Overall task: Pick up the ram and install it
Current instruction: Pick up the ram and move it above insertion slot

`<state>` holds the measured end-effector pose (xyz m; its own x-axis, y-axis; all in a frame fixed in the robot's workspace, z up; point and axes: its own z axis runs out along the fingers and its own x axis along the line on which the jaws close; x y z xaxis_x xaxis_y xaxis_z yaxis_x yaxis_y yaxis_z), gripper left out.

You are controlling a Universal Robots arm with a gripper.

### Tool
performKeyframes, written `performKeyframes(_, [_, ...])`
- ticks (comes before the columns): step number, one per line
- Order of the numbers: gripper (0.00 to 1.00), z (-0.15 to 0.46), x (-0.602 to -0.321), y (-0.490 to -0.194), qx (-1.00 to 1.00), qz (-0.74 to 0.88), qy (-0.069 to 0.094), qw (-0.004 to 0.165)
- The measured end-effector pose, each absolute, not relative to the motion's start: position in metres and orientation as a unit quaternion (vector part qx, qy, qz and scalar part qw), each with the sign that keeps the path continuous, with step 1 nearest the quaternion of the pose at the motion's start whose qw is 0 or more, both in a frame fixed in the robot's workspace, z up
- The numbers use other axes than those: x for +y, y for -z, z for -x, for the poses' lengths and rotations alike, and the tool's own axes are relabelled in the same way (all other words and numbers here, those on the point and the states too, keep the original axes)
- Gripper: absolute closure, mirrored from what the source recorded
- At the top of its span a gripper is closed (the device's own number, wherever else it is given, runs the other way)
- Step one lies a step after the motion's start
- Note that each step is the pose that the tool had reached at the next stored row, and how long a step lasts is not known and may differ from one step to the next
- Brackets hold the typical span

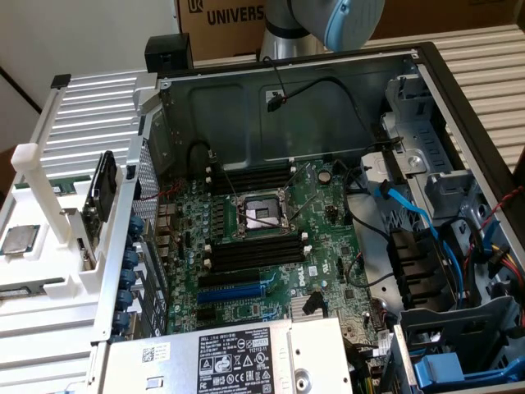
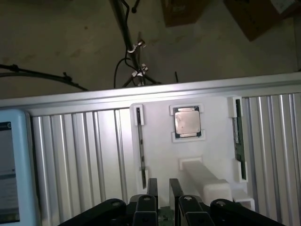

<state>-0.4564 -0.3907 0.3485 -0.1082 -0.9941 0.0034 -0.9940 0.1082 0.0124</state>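
While the ram (image 2: 238,136) stands on edge in a slot of the white holder (image 2: 214,141), the gripper (image 2: 163,186) hangs above that holder, clear of it. Gripper state: the two black fingers (image 2: 152,187) are apart at a moderate width, with white holder showing in the gap and nothing held.

The ram is near the CPU (image 2: 187,122), which lies flat in a square recess. A white post (image 2: 202,174) rises close to both. On the CPU's other side a thin dark strip (image 2: 140,136) stands in a matching slot; cannot tell what it is.

Exterior view:
- The holder sits at the left of the frame on a ribbed metal surface (image 1: 90,107), outside the open computer case (image 1: 221,115).
- The motherboard (image 1: 271,238) is at centre frame, with black memory slots (image 1: 250,179) above and below the processor socket (image 1: 261,215).
- The arm (image 1: 328,20) is at top centre.
- The ram is well apart from the slots and not installed.
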Motion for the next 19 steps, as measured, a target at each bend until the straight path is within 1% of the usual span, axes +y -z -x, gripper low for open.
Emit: performKeyframes(19, [0.75,0.456,-0.392,-0.314,-0.744,-0.668,0.004,0.005])
